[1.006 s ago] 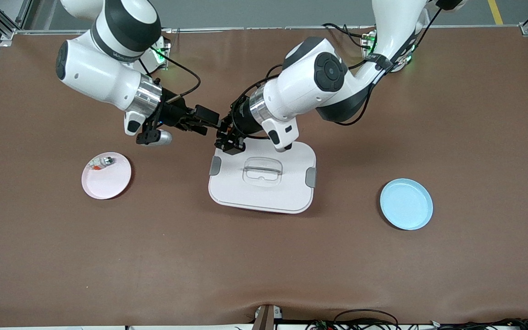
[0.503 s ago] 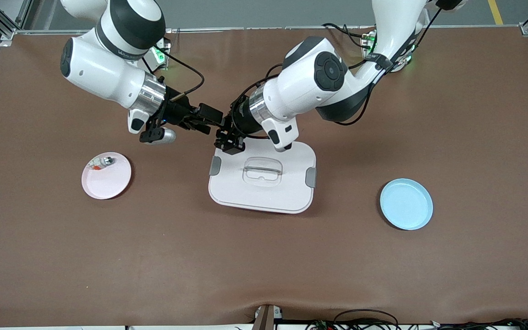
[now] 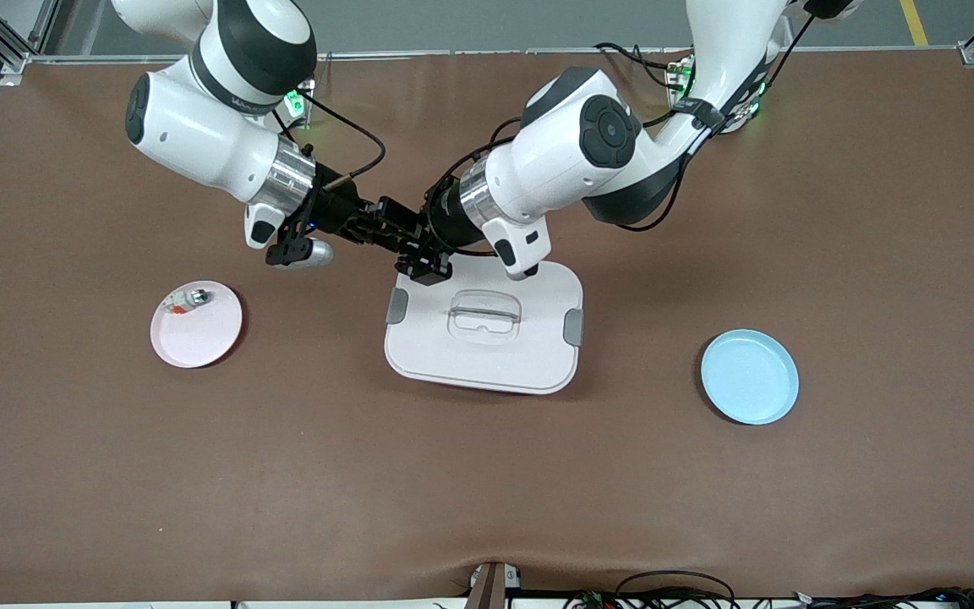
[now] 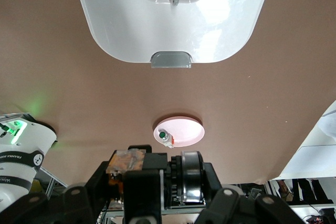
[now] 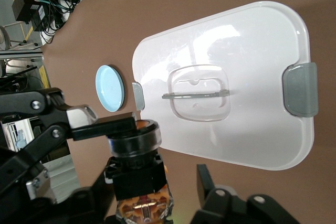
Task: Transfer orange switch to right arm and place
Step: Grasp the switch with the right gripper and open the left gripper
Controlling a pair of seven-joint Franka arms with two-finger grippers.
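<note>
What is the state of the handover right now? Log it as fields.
orange switch: in the air, over the table by the white lid's corner
left gripper: shut on the orange switch
right gripper: at the orange switch, facing the left gripper
pink plate: holds a small silver part
blue plate: toward the right arm's end
</note>
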